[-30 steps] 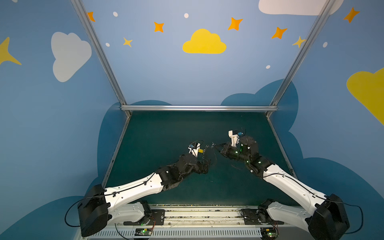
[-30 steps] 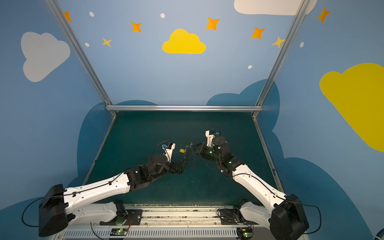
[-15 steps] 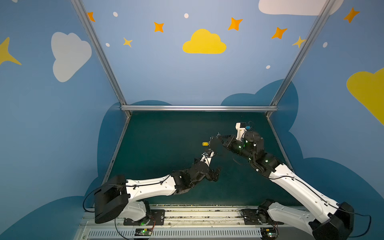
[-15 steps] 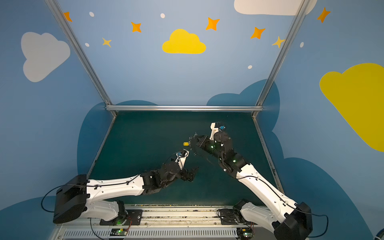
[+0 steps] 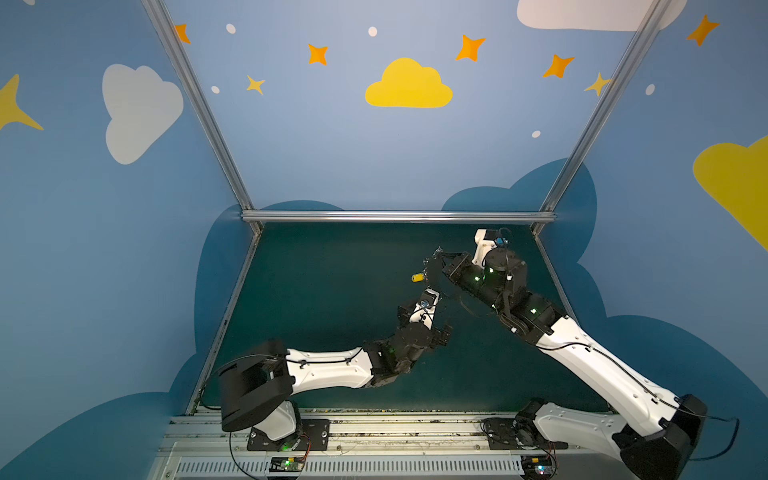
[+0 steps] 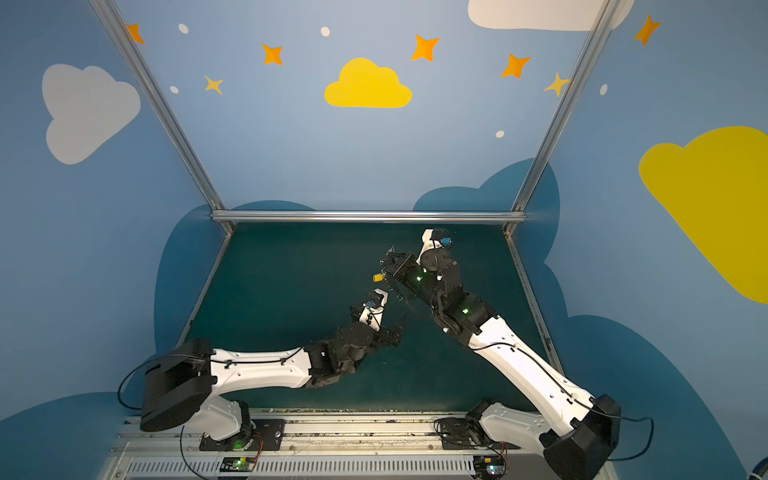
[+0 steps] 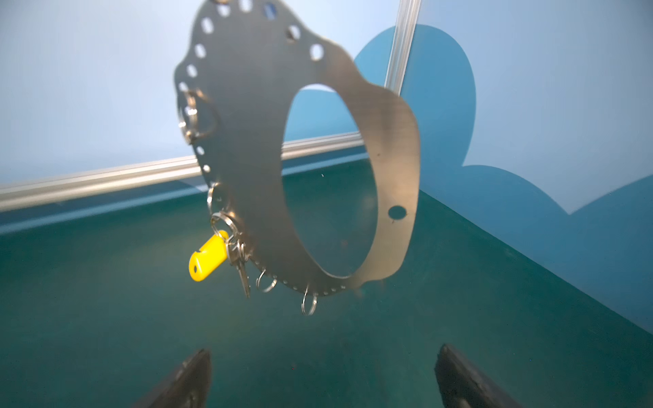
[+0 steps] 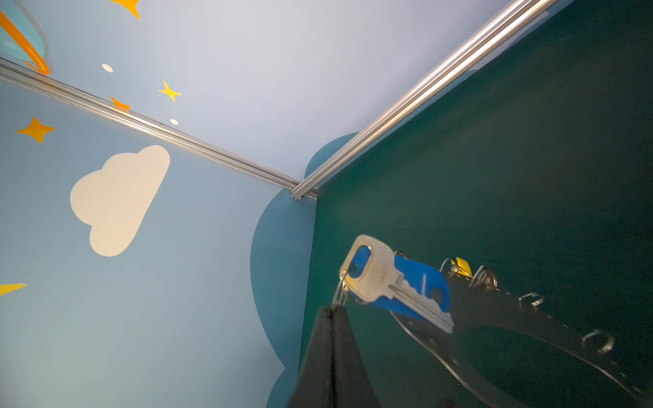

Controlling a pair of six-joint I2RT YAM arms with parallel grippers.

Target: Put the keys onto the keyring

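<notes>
The keyring hangs clear above the desk, over its right half and nearer the far edge than the front. The right jaws pinch it at a split ring. A key dangles from that same ring, just beside the jaw tips. A second key hangs from another ring on the keyring's rim, on the side toward the desk's left edge. The left jaws stand before the keyring, toward the front edge, apart from it.

Ahead of left gripper, flat grey metal plate with oval hole hanging mid-air, blocking reach; dark green mat lying open beneath.
</notes>
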